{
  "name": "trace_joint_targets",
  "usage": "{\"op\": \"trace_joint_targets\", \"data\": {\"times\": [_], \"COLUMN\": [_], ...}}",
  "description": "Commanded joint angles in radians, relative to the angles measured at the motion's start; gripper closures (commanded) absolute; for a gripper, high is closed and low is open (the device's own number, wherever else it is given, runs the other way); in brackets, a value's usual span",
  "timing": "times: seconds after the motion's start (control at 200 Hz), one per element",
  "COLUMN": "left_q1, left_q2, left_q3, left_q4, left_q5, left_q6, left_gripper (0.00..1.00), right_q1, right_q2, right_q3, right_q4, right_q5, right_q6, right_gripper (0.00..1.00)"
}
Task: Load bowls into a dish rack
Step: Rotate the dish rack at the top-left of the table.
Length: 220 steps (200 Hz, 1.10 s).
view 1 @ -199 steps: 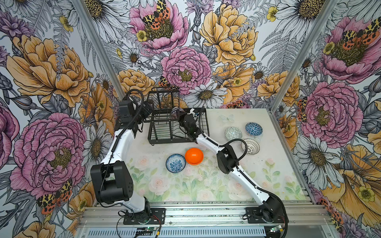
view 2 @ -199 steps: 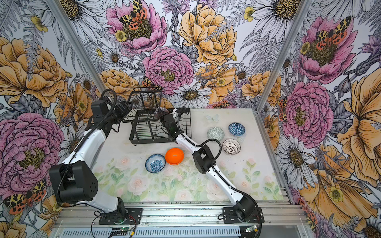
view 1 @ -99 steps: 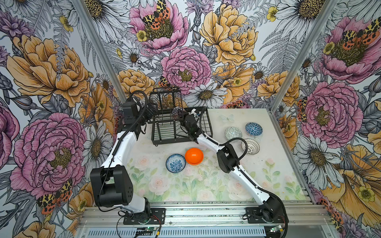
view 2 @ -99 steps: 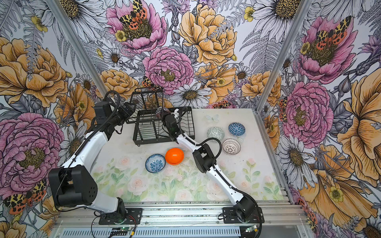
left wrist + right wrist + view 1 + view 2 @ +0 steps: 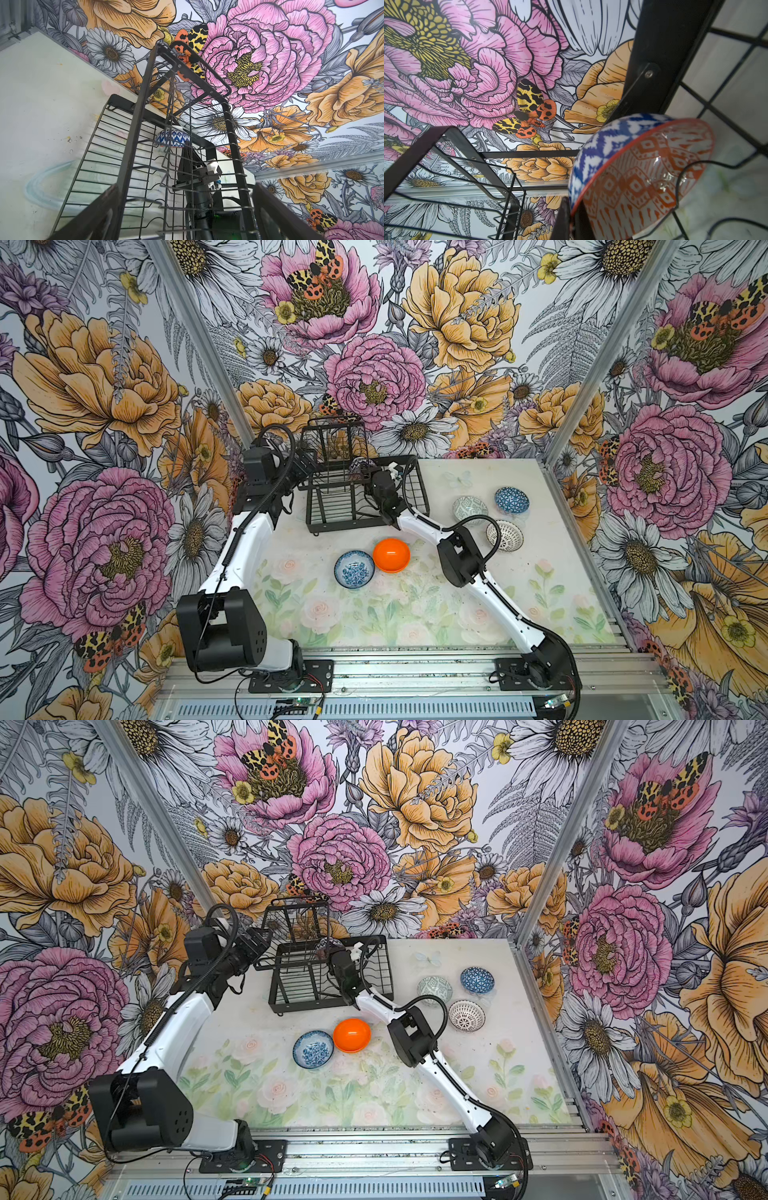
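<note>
You have floral wallpaper [image 5: 104, 406] on three sides: pink peonies [image 5: 374, 381], orange peonies [image 5: 461, 306], white daisies [image 5: 415, 431] and orange-and-yellow tiger moths [image 5: 318, 277], all outlined in black. Two aluminium corner posts [image 5: 206, 348] slant up where the walls meet. Your tabletop [image 5: 374, 614] is pale, printed with faded roses and green leaves, with a faint butterfly [image 5: 457, 480] near its far edge. Along the near edge runs an aluminium rail [image 5: 415, 666], then a slotted strip [image 5: 374, 709] with a small circuit board [image 5: 297, 701] at its edge. In the left wrist view, a pale blue brushed arc [image 5: 28, 190] marks the tabletop.
</note>
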Motion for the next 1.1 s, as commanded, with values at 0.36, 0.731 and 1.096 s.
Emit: {"op": "trace_joint_targets", "data": {"times": [0.36, 0.731, 1.096], "left_q1": [0.011, 0.011, -0.005], "left_q2": [-0.096, -0.136, -0.229], "left_q3": [-0.058, -0.084, -0.15], "left_q4": [0.001, -0.011, -0.038], "left_q5": [0.022, 0.012, -0.011], "left_q6": [-0.004, 0.0, -0.011], "left_gripper": [0.01, 0.01, 0.01], "right_q1": [0.031, 0.004, -0.031], "right_q2": [-0.064, -0.175, -0.373], "right_q3": [-0.011, -0.198, -0.533], "right_q4": [-0.023, 0.087, 0.235], "right_q5": [-0.038, -0.071, -0.107], "right_q6": [0.015, -0.024, -0.063], "right_gripper": [0.84, 0.79, 0.74]}}
